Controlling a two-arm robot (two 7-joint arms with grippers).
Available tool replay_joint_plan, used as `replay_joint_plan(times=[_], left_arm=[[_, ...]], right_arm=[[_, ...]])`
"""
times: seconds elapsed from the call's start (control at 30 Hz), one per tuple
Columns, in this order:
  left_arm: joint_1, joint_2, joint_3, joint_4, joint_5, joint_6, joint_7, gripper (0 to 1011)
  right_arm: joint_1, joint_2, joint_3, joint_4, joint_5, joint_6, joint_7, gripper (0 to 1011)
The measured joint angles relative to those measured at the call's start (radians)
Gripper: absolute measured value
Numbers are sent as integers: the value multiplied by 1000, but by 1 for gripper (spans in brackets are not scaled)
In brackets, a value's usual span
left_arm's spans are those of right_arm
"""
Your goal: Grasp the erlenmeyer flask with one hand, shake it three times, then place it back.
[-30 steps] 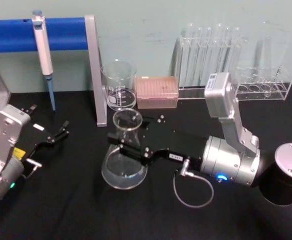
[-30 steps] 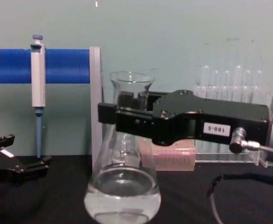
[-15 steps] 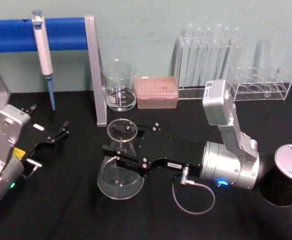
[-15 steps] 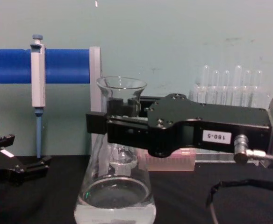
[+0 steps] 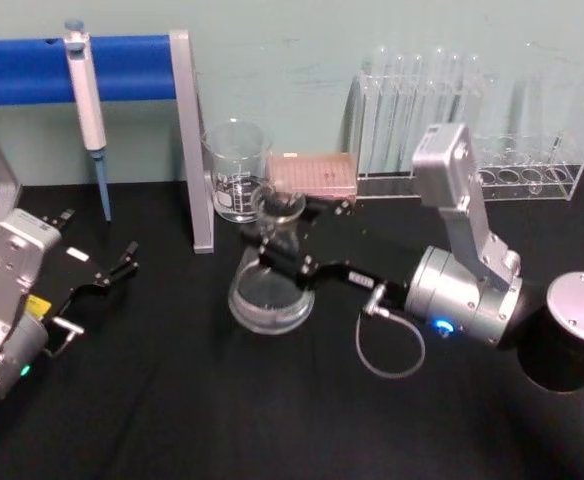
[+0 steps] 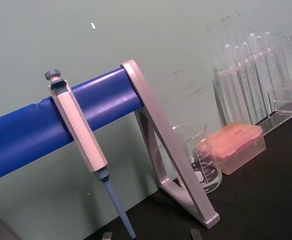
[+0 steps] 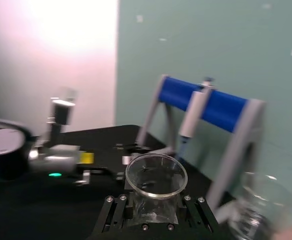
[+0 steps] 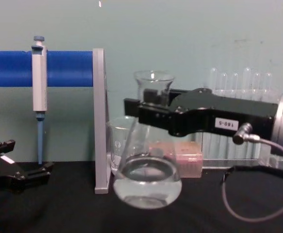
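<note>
One erlenmeyer flask, tilted, raised above the table near its back edge. Your right hand clamps its neck. Left gripper parked at left edge, fingers apart.

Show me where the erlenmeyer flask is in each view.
Head view: erlenmeyer flask at centre, tilted, in front of the beaker.
Chest view: flask lower centre, held by the right gripper.
Right wrist view: flask mouth bottom centre.
Left wrist view: faces the beaker and pipette.
Shared landmark: the pipette on the blue bar.
</note>
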Motion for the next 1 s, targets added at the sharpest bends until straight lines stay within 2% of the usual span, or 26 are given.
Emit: replay_joint_plan(times=[0.47,1.0], left_arm=[[0,0,0,0,0,0,0,1001],[0,0,0,0,0,0,0,1001]], right_arm=[[4,-48,101,72,-60,0,-136,450],[-1,-76,183,112,-105,23,-211,450]])
